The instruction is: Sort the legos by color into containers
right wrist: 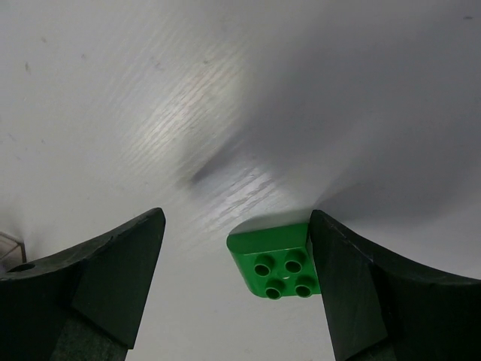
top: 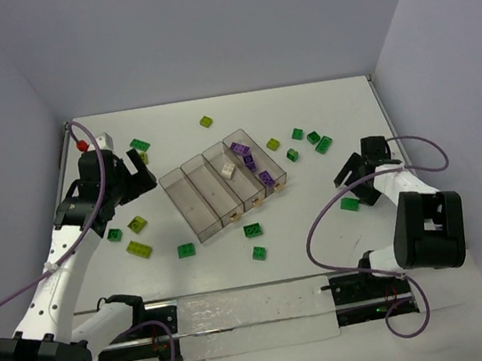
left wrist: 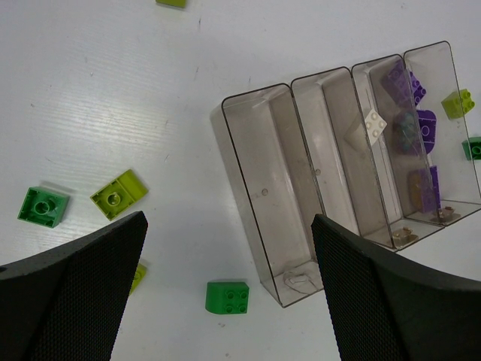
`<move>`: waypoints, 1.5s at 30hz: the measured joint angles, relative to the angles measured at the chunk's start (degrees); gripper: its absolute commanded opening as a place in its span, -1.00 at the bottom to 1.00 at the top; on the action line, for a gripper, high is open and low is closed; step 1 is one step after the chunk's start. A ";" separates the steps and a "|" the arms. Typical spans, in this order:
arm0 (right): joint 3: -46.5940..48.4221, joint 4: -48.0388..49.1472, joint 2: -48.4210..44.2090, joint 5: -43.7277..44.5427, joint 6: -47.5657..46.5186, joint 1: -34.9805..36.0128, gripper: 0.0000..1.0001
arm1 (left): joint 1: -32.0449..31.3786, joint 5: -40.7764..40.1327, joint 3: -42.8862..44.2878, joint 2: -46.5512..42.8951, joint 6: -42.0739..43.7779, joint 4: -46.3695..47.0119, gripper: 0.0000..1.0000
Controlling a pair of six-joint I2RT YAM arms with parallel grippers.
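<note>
The containers (top: 193, 207) are four clear smoky compartments in one tray, mid-table. The rightmost holds three purple legos (top: 250, 163); its neighbour holds a white one (top: 228, 171). A dark green lego (right wrist: 278, 263) lies on the table between the open fingers of my right gripper (right wrist: 237, 278), touching the right finger. It also shows in the top view as the dark green lego (top: 349, 204) beside my right gripper (top: 356, 189). My left gripper (left wrist: 229, 222) stands wide open and empty above the table, just left of the tray.
Loose dark green legos (top: 252, 230) and yellow-green legos (top: 139, 249) lie scattered around the tray. Several more sit right of it (top: 313, 137) and behind it (top: 206, 122). Walls close in the table on three sides. A clear strip (top: 241, 311) runs along the near edge.
</note>
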 measured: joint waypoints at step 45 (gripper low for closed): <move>-1.80 -4.16 -2.69 9.25 12.16 22.07 0.44 | 0.00 2.34 0.02 0.49 -0.11 0.34 0.99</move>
